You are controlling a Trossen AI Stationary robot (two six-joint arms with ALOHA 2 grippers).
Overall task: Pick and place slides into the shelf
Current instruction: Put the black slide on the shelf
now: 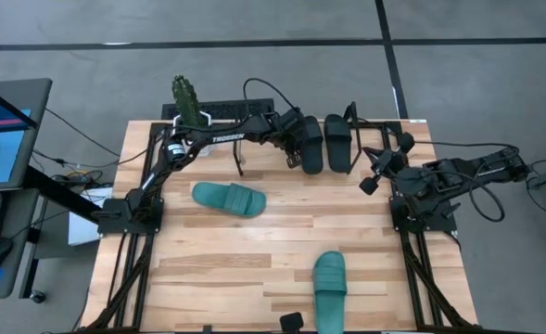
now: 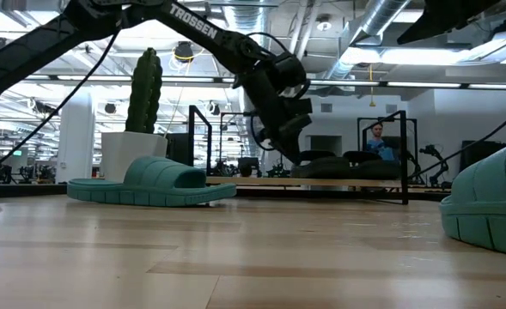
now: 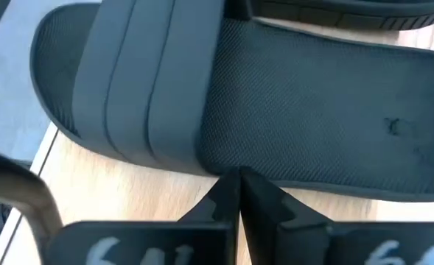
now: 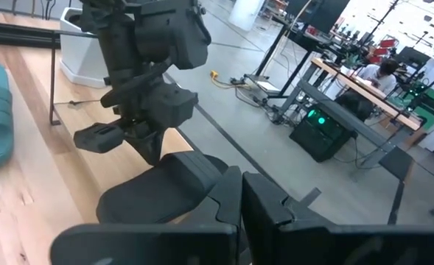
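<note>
Two black slides are sitting side by side on the shelf (image 1: 351, 116) in the upper centre of the high view: the left black slide (image 1: 311, 144) and the right black slide (image 1: 338, 142), toes pointing toward the upper edge of the frame, each showing one wide ribbed strap and a finely textured footbed. The shelf is showing as a thin black frame with an upright bracket at its right end. The left gripper (image 1: 294, 148) is reaching in from the upper left and is hovering at the left black slide; in the left wrist view its fingertips (image 3: 228, 190) are pressed together with nothing between them, right at the sole's edge. The right gripper (image 1: 374, 172) is waiting at centre right, just beside the shelf, and its fingers (image 4: 231, 193) are likewise closed and empty. Two teal-green slides are lying on the wooden table (image 1: 217, 269): one teal slide (image 1: 228, 198) at centre left, angled, strap toward the right, and the other teal slide (image 1: 329, 289) at lower centre, lengthwise up the frame. Both are showing moulded ribbing across the strap.
</note>
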